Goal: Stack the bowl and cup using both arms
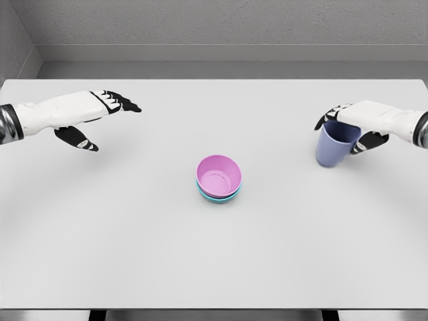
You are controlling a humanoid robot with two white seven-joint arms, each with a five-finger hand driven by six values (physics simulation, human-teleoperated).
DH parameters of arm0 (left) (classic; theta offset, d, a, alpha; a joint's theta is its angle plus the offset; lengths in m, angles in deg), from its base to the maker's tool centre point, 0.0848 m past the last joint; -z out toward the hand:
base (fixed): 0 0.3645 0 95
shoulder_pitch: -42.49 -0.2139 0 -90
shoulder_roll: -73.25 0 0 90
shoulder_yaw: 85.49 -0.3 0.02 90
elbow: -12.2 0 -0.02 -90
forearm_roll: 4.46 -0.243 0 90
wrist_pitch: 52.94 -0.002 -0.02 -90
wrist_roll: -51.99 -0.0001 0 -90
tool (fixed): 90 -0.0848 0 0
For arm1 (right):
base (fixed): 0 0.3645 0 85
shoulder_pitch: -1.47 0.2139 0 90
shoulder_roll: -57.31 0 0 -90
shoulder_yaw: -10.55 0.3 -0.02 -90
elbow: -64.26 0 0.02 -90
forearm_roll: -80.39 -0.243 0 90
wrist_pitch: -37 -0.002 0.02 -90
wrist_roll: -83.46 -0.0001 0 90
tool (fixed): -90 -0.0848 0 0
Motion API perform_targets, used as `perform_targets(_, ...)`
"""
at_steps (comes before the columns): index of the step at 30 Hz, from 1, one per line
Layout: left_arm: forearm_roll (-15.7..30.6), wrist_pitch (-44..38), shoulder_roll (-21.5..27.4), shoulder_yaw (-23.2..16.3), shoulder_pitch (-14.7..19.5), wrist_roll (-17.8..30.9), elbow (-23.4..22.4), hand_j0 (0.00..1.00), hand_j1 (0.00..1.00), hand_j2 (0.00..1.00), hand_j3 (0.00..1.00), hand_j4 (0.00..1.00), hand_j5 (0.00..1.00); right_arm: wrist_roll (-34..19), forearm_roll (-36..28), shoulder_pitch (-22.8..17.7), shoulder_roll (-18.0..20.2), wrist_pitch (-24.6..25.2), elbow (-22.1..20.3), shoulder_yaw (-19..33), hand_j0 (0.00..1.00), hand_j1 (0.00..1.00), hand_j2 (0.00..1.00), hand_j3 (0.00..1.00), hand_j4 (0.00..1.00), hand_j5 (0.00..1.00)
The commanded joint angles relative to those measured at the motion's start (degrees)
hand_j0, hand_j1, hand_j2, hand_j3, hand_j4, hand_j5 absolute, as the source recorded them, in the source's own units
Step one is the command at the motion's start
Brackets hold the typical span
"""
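Pink bowl is nested in a teal bowl mid-table. Near the right edge, a blue cup is clasped by the right hand; left hand fingers are spread.

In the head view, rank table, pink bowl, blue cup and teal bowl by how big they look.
1. table
2. pink bowl and blue cup: too alike to rank
3. teal bowl, mostly hidden under the pink bowl

A single head view looks steeply down across the table toward the wall.
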Motion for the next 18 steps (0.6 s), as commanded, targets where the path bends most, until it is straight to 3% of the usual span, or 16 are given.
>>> perform_targets(1, 0.38, -0.14, 0.05, 0.03, 0.0, -0.03, 0.09, 1.0, 1.0, 1.0, 1.0, 1.0, 1.0, 0.02, -0.18, 0.0, 0.08, 0.16, -0.01, 0.17, 0.71, 0.71, 0.71, 0.71, 0.71, 0.71)
perform_targets(18, 0.29, -0.14, 0.93, 1.0, -1.49, -0.03, 0.53, 1.0, 1.0, 1.0, 1.0, 1.0, 1.0, 0.02, -0.18, 0.62, 0.69, 0.25, -5.46, 2.81, 0.7, 0.7, 0.7, 0.7, 0.7, 0.7)
